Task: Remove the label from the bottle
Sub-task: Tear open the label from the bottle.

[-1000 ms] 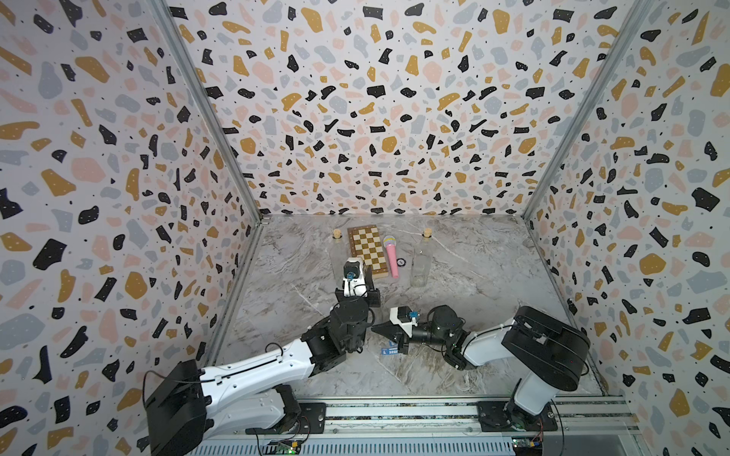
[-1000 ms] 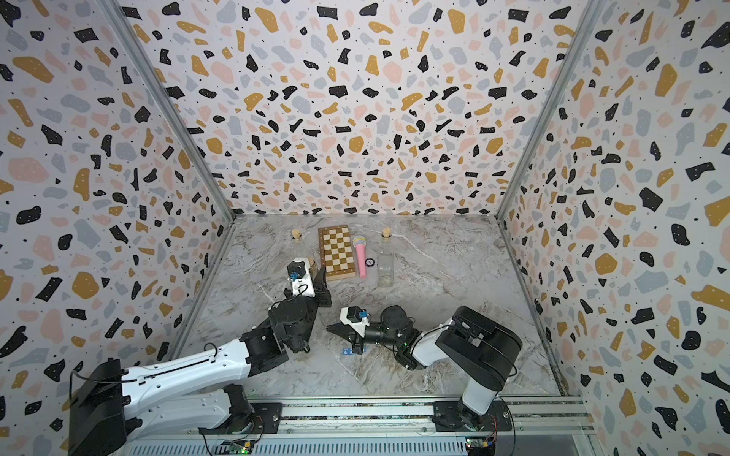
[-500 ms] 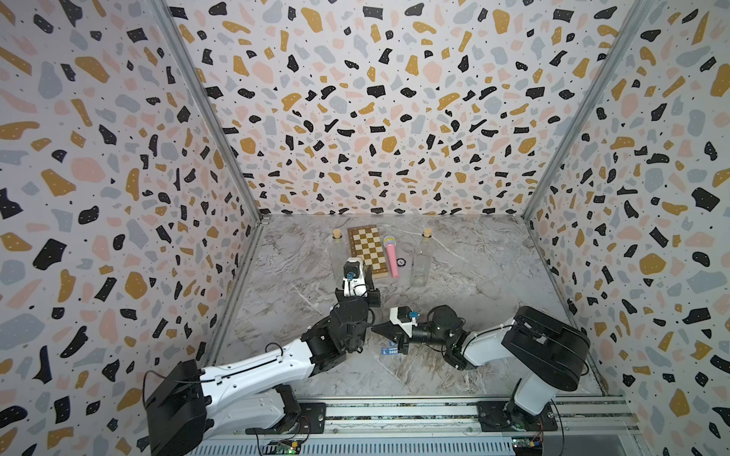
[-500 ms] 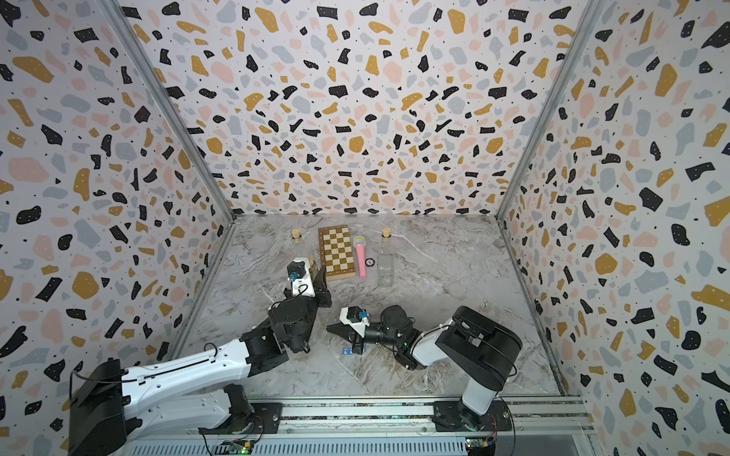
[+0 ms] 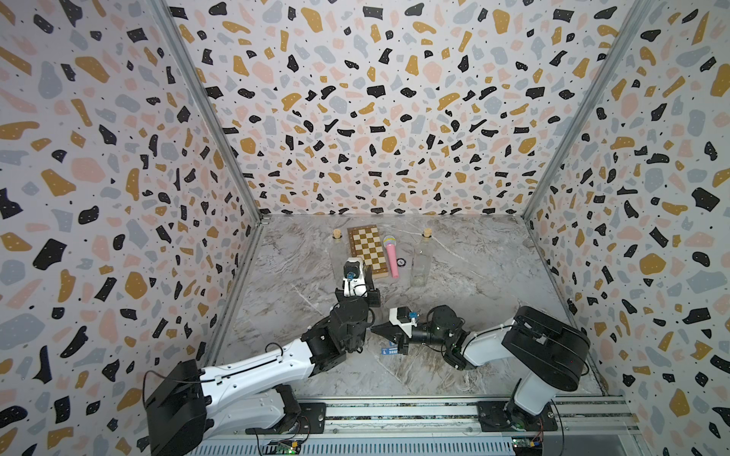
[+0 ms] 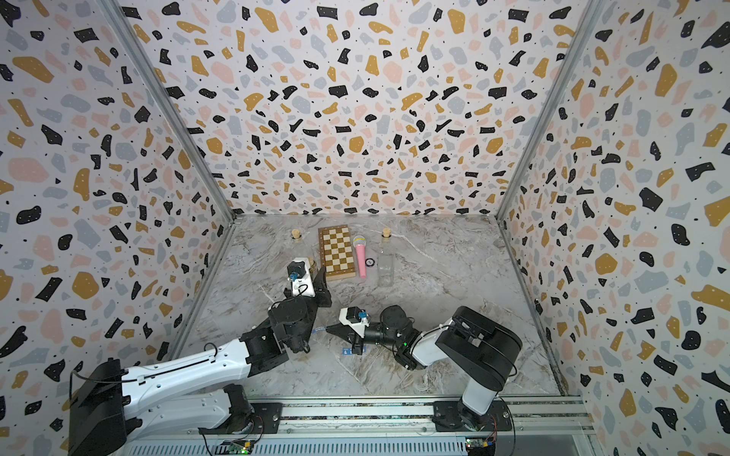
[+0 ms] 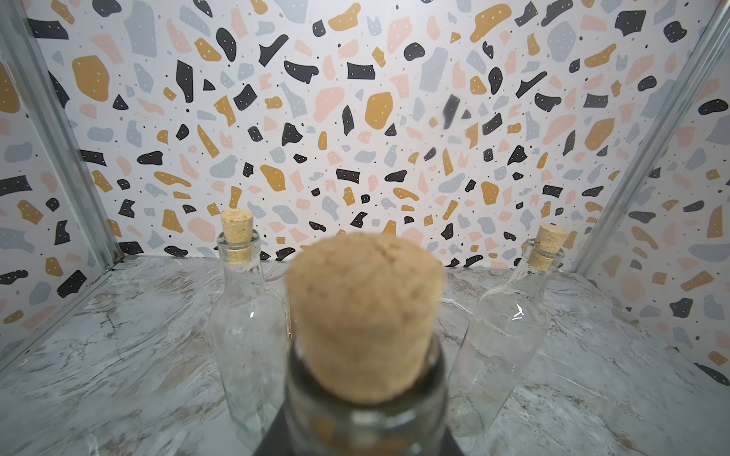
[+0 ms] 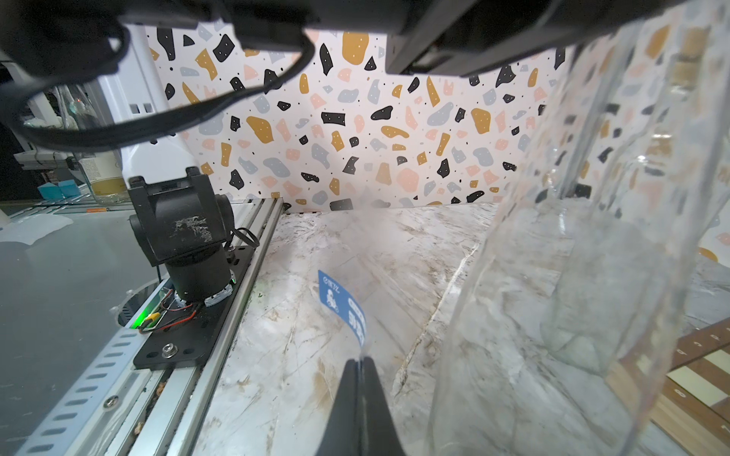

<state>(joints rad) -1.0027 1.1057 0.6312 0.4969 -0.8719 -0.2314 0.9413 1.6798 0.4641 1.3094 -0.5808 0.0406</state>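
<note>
Left gripper [image 6: 316, 282] clamps upright clear glass bottle [image 8: 572, 276], cork [image 7: 365, 316] in neck, left of middle of marble tabletop [image 5: 474, 300]. Just right, right gripper [image 8: 360, 363], jaws pressed together, pinches blue label [image 8: 341, 304] by its edge, apart from bottle, over tabletop's front middle. Chessboard [image 5: 367, 249], pink microphone [image 5: 392, 256] near back edge.

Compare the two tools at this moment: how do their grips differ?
The left tool grips the glass bottle, jaws apart around it; the right tool is pinched fully shut on the thin blue label. The left tool faces the back wall; the right tool points sideways toward the left arm. Both hold something.
</note>
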